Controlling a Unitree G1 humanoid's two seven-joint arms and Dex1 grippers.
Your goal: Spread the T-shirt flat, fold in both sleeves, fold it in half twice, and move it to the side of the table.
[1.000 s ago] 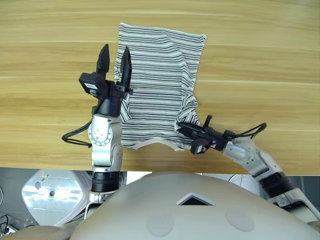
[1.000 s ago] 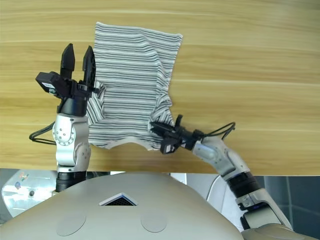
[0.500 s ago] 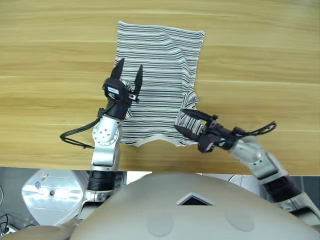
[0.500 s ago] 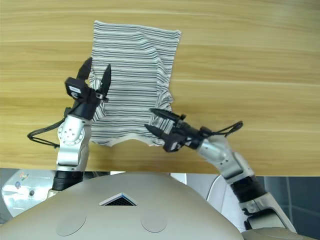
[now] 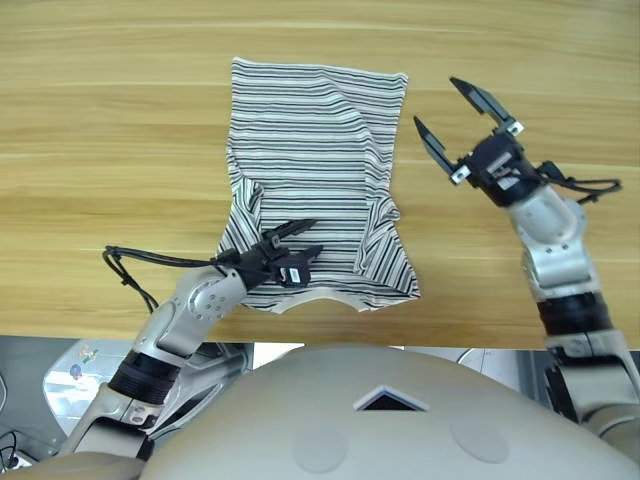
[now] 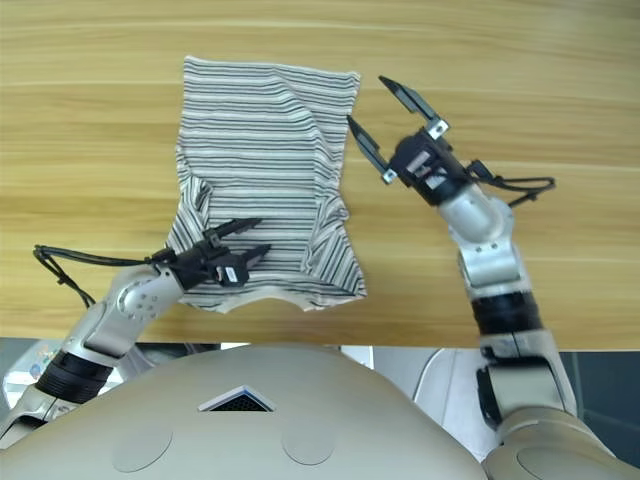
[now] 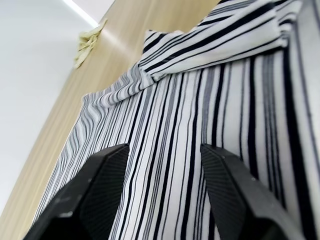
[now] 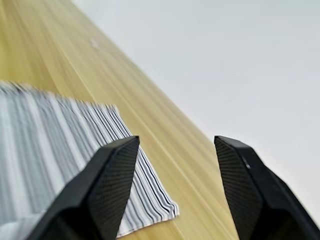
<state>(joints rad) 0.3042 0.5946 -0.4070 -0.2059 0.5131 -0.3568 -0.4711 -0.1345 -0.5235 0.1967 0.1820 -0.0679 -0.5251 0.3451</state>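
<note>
Right tool [image 5: 435, 102] lets go of the sleeve and swings to the upper right, fingers spread. Left tool [image 5: 312, 236] drops low over the T-shirt [image 5: 310, 150] mid-frame on the surface [image 5: 100, 120], also spread. Sleeves look folded in, so I guess halving is next

nothing legible here tbh, the white stickers [image 5: 296, 272] on the left gripper [image 5: 315, 236] and right gripper [image 5: 434, 100] are too tiny to read

Striped T-shirt [image 6: 262, 165] on wooden table [image 6: 560, 100]
</note>
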